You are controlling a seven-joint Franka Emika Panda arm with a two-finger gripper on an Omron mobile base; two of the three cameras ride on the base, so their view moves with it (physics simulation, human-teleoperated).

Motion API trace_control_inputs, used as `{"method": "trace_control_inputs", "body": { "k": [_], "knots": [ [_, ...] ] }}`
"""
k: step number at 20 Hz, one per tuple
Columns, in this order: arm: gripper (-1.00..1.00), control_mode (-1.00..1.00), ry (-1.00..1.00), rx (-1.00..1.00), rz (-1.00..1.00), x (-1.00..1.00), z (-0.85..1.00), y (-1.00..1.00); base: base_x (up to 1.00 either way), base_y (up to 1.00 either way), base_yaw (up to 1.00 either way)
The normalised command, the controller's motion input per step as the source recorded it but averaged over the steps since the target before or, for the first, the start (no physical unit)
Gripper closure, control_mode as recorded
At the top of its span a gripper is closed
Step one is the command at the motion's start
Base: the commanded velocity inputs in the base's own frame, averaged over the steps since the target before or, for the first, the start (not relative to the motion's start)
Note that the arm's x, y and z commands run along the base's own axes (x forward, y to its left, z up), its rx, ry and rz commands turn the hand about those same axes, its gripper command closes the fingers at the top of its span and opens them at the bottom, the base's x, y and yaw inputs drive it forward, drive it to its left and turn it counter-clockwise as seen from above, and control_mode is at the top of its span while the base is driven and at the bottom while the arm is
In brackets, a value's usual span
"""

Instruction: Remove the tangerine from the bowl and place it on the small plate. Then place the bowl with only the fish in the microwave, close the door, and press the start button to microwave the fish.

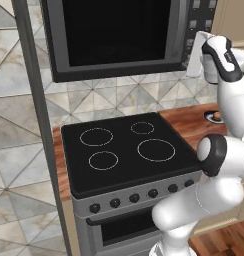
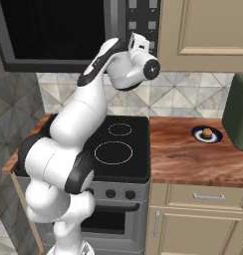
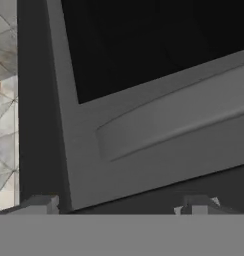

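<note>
The microwave (image 1: 119,37) hangs above the stove, and its door (image 3: 144,130), dark-framed with black glass, looks shut. Its button panel (image 2: 141,20) sits at the right end. My gripper (image 3: 119,205) is raised close in front of the panel's lower part, just right of the door. The fingertips (image 3: 41,202) stand wide apart with nothing between them. On the wooden counter to the right, the tangerine (image 2: 207,132) rests on the small plate (image 2: 213,137). The bowl and the fish are out of view.
A black four-ring stove (image 1: 126,147) with a row of knobs sits under the microwave. An olive-green countertop oven (image 2: 239,112) stands at the counter's far right. Beige cabinets (image 2: 203,30) hang right of the microwave. A dark upright post (image 1: 39,125) stands at the left.
</note>
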Motion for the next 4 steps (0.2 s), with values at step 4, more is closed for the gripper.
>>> {"method": "trace_control_inputs", "body": {
  "k": [4],
  "knots": [
    [-1.00,-1.00,0.00,0.00,0.00,0.06,-0.30,0.40,0.00,0.00,0.00]
  ]
}}
